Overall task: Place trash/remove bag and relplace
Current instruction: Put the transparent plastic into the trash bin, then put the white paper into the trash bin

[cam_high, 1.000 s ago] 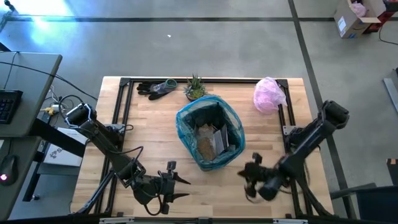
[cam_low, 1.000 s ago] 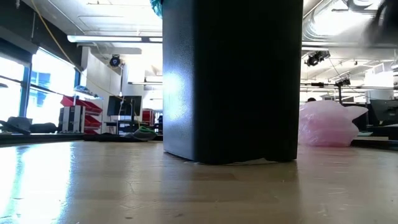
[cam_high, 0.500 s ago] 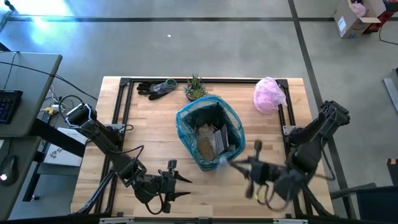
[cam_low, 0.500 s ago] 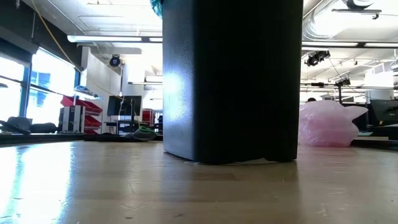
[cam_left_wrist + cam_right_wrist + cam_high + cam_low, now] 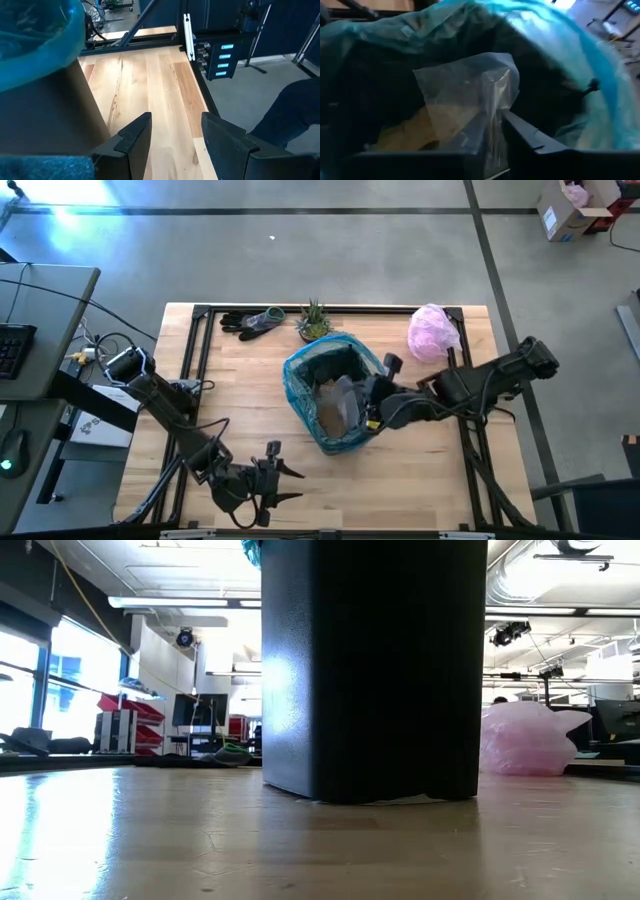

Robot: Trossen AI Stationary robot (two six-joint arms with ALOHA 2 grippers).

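Note:
The black bin (image 5: pixel 375 670) stands mid-table, lined with the teal bag (image 5: pixel 300 375), whose rim folds over the bin's edge. Brownish and silvery trash (image 5: pixel 328 415) lies inside. My right gripper (image 5: pixel 362 405) reaches over the bin's right rim into the opening and is starting to open on a clear plastic wrapper (image 5: pixel 465 95). My left gripper (image 5: pixel 278 482) is open and empty, well above the table near its front edge, in front of the bin. In its wrist view (image 5: pixel 175 145) the bin's wall (image 5: pixel 50 115) shows beside it. My right gripper still has the clear wrapper's lower part (image 5: pixel 489 142) between its two fingers. It comes from the table's right side, slanting down into the bin. The wrapper stands up beyond the fingers (image 5: pixel 532 137), inside the teal bag and above the trash; how far back it reaches is hidden.
A pale pink bag (image 5: pixel 432 332) lies at the far right of the table. A small green plant (image 5: pixel 315 318) and dark gloves (image 5: pixel 250 322) sit at the far edge behind the bin. A black frame (image 5: pixel 195 350) runs around the tabletop.
My right gripper has swung from low over the table's front right, up and toward the far left, and now reaches over the bin's right rim into the opening. My left arm has kept still.

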